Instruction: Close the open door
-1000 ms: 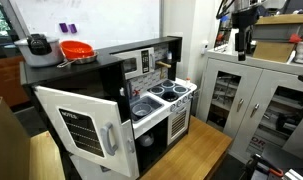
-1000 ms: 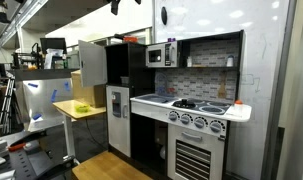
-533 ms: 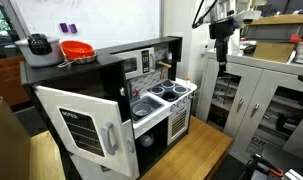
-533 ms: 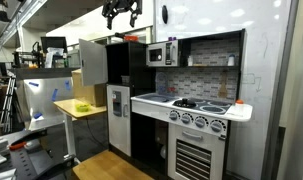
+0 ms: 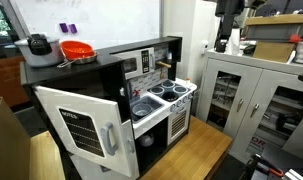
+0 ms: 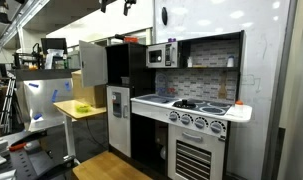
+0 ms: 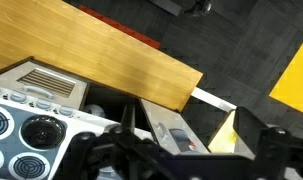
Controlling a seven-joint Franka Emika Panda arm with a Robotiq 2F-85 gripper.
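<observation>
The door [image 5: 79, 128] is large and white, with a black lined "NOTES" panel and a grey vertical handle [image 5: 110, 137]. It stands swung wide open at the toy fridge's front. In an exterior view it shows its plain inner face at an angle. My gripper [image 5: 225, 42] hangs high in the air to the right of the toy kitchen, far from the door. In an exterior view only its tip shows at the top edge [image 6: 129, 4]. In the wrist view the fingers [image 7: 181, 165] are dark, blurred and spread apart with nothing between them.
The toy kitchen has a stove top [image 5: 171, 91], an oven door with a window [image 5: 177, 122], a microwave [image 6: 160, 54] and a lower door with a grey dispenser [image 6: 117, 105]. A red bowl [image 5: 76, 49] sits on top. Grey cabinets [image 5: 256, 95] stand at the right. A yellow table [image 6: 83, 109] stands beside the fridge.
My arm swung left and then rose. In one exterior view the gripper has gone almost out of the top of the picture. The door has not moved.
</observation>
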